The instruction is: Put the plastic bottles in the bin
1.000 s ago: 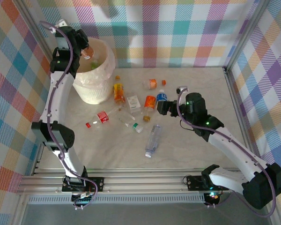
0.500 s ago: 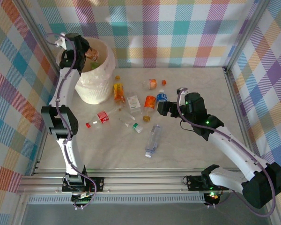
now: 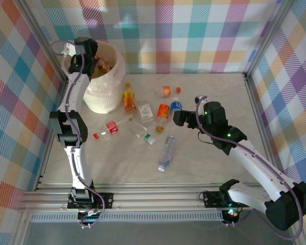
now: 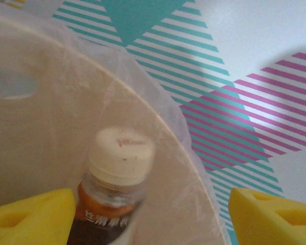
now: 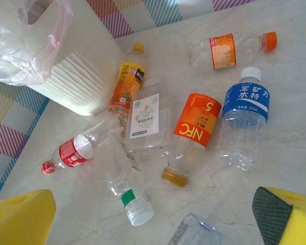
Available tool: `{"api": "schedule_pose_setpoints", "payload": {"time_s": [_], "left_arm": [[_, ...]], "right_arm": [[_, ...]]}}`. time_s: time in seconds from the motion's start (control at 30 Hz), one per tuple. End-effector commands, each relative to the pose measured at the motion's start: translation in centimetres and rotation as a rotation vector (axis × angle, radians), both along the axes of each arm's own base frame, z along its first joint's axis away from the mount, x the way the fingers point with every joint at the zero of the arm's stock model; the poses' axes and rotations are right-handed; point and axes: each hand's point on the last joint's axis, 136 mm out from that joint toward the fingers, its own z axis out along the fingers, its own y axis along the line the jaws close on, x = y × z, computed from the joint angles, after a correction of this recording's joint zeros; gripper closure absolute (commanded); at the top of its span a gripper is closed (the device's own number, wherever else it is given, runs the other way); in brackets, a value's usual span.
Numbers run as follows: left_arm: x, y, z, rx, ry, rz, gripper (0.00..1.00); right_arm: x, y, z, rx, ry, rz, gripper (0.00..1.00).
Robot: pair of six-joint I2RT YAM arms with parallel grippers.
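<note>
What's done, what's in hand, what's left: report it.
Done: a few bottles lie inside the bin. In hand: the left gripper is over the bin, jaws wide, with a brown-label bottle beside one finger, apparently released. The right gripper hovers open, holding nothing. Left: about eight bottles on the table, including the blue-label bottle and the NFC bottle.

The left arm point(image 3: 70, 120) is stretched far forward, and the left gripper point(image 3: 92, 60) is held with its yellow fingers point(image 4: 30, 217) spread wide. The right arm point(image 3: 255, 158) is bent at the elbow, and the right gripper point(image 3: 176, 118) is likewise held agape.
</note>
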Motion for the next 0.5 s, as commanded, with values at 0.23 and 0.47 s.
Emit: {"api": "schedule_pose_setpoints", "payload": {"time_s": [0.23,0.47], "left_arm": [[-3.0,-0.3,6.5,0.056,-0.092,-0.048,0.13],[-6.5,-2.4,9.4,0.067,-0.207,-0.113,0.05]], "right_arm": [[-0.3,-0.1,0.8,0.030,-0.006,-0.004,0.00],[-0.2,0.0,0.6,0.025,-0.003,-0.003,0.00]]}}
